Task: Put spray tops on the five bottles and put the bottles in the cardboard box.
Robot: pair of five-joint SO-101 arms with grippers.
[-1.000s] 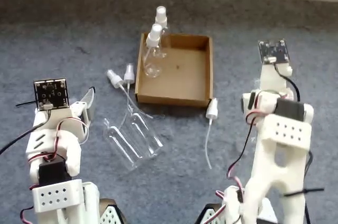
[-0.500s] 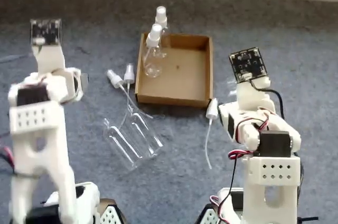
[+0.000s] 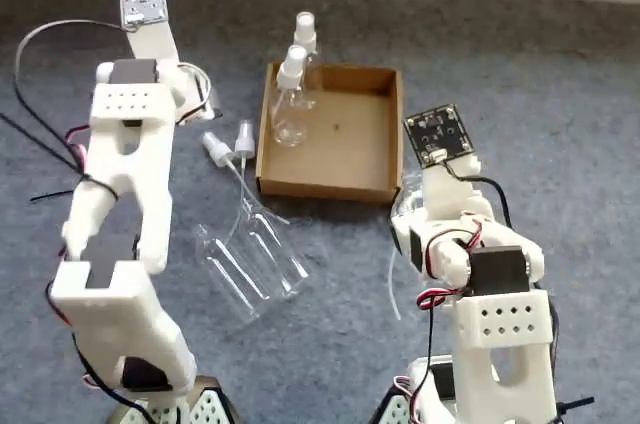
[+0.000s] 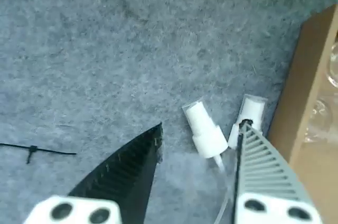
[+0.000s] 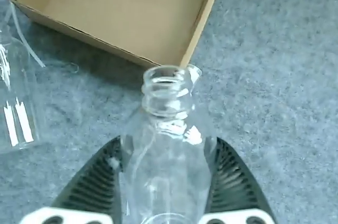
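Both arms sit in new places. A second ago the left arm (image 3: 125,174) was folded low by its base; now it stretches up the table's left side towards the loose spray tops. The right arm (image 3: 490,304), then out beyond the box's right wall, is now drawn in at the box's near right corner. The left gripper (image 4: 200,126) hangs partly open and empty. From its wrist camera, two spray tops (image 4: 205,130) show between its jaws, lying side by side on the grey carpet (image 4: 105,49) just beside the cardboard box (image 3: 330,187). The right gripper (image 5: 168,142) is closed on a clear bottle (image 5: 166,123) whose neck is open and uncapped. A third spray top (image 5: 194,72) lies just beyond the bottle's mouth, by the box corner. Two capped bottles (image 3: 291,94) stand in the box's far left corner, so two of five look finished. What is left, by my reading, is to cap the held bottle, cap the two bare bottles (image 3: 250,262) lying on the carpet in front of the box, and box all three
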